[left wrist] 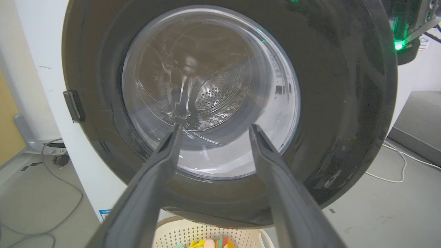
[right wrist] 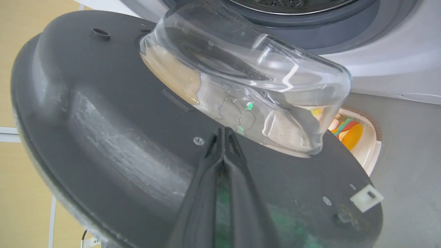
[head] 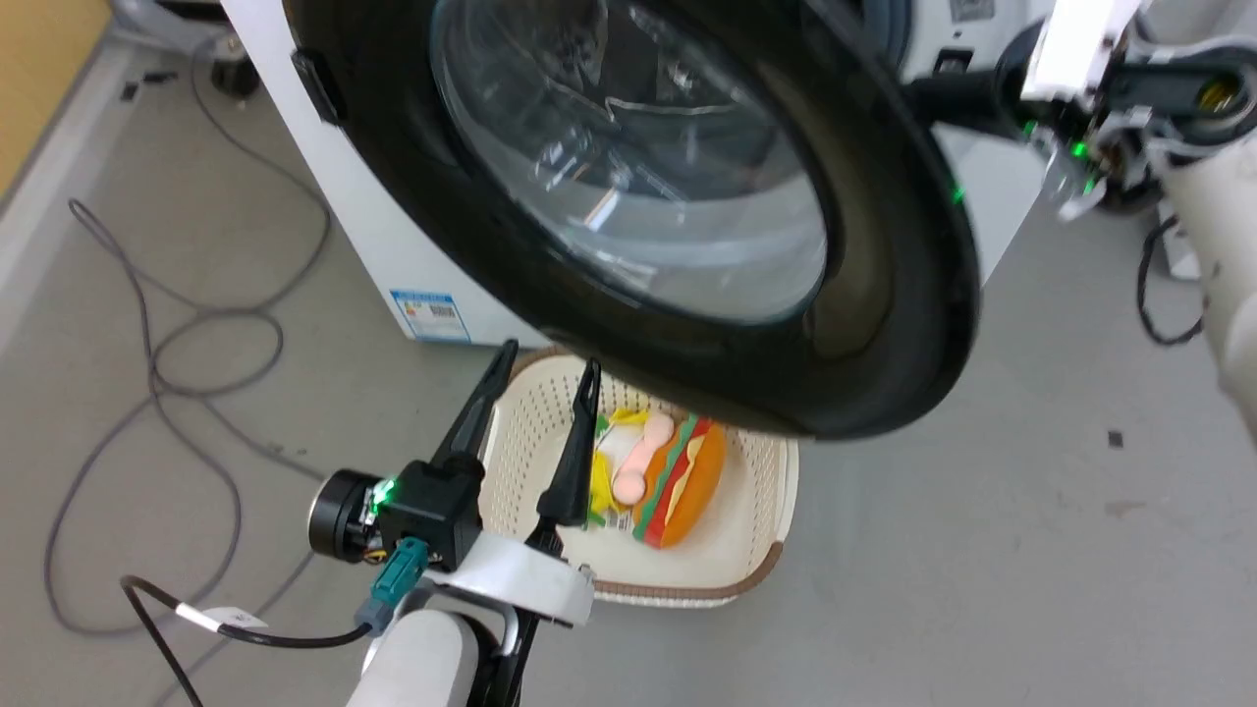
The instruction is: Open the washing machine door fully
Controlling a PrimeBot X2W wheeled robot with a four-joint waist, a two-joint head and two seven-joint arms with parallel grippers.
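The washing machine door (head: 884, 245), round and glossy black with a bulging clear glass bowl, stands partly swung out from the white washing machine (head: 363, 226). My left gripper (head: 550, 353) is open and empty below the door's outer face, fingers pointing up at it. In the left wrist view the left gripper (left wrist: 215, 126) faces the door (left wrist: 344, 103) without touching it. My right gripper (right wrist: 224, 129) is shut, with nothing between its fingers. Its tips rest at the inner face of the door (right wrist: 103, 120), just under the glass bowl (right wrist: 258, 79). In the head view the door hides its fingers.
A cream perforated basket (head: 746, 550) with a toy hot dog and other toys sits on the grey floor under the door. Grey cables (head: 196, 324) loop over the floor at left. The grey gasket (right wrist: 310, 31) of the drum opening lies beyond the door.
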